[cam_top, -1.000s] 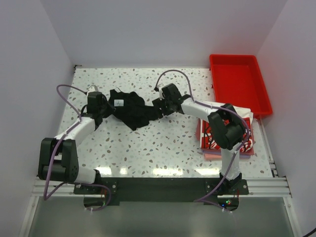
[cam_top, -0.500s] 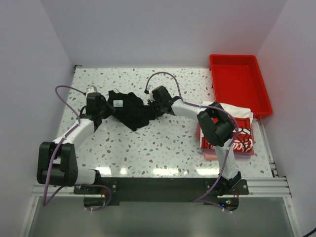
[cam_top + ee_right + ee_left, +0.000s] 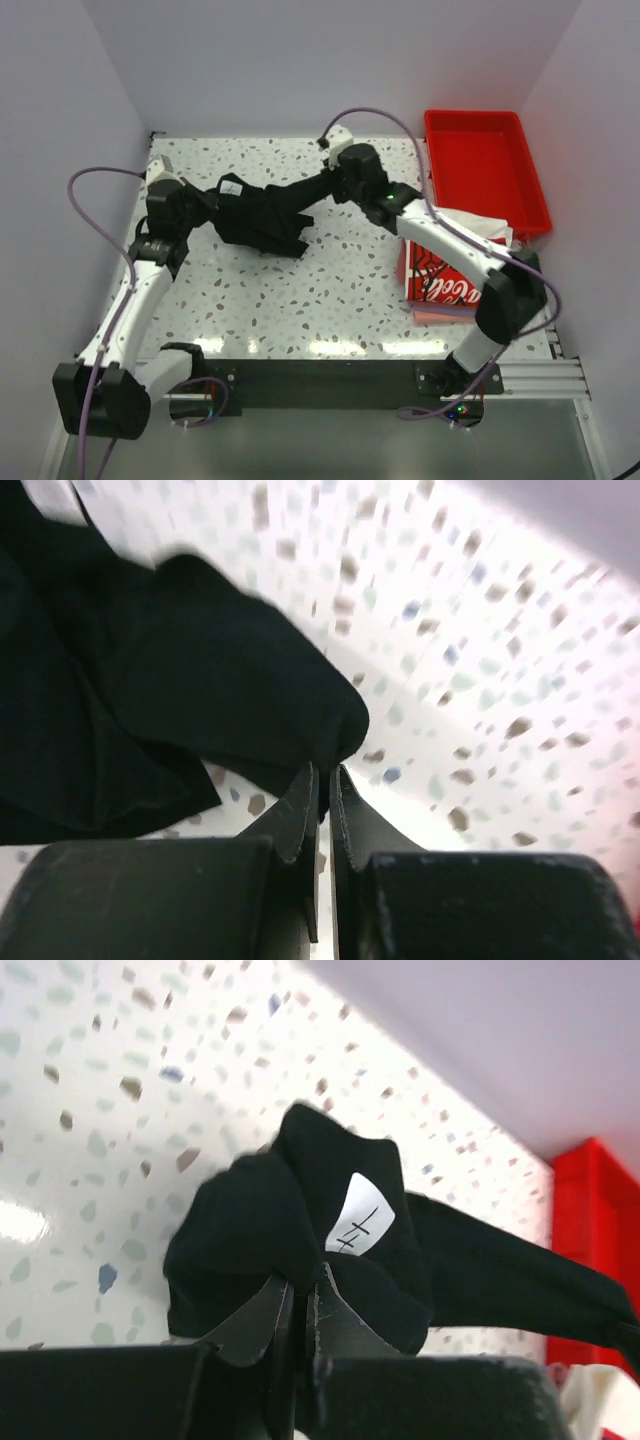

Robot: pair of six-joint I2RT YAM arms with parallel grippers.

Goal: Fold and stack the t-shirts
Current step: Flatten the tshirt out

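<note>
Top view, shirt: the plain black cloth t-shirt (image 3: 258,213) is held up above the far left part of the white speckled table (image 3: 340,290), stretched in a band between the two arms.
Top view, left gripper (image 3: 196,206): at the shirt's left end, touching the cloth.
Top view, right gripper (image 3: 322,189): at the shirt's right end, with a strip of cloth pulled taut up to it.
Top view, stack: a folded white t-shirt with red-and-black print (image 3: 452,284) rests on a pinkish folded t-shirt (image 3: 438,316) at the right edge, with the right arm reaching over it.
Top view, tray: the red rectangular plastic tray (image 3: 485,180) sits at the far right corner.
Left wrist view, grip: the left gripper (image 3: 300,1295) is closed, its fingers pinching a bunched fold of the black t-shirt (image 3: 290,1210) just below a white label (image 3: 360,1228).
Left wrist view, cloth: a sleeve-like band runs off to the right towards the red tray (image 3: 592,1222).
Right wrist view, grip: the right gripper (image 3: 322,780) is closed on a rounded edge of the black t-shirt (image 3: 150,700), which spreads left over the table (image 3: 480,680).
</note>
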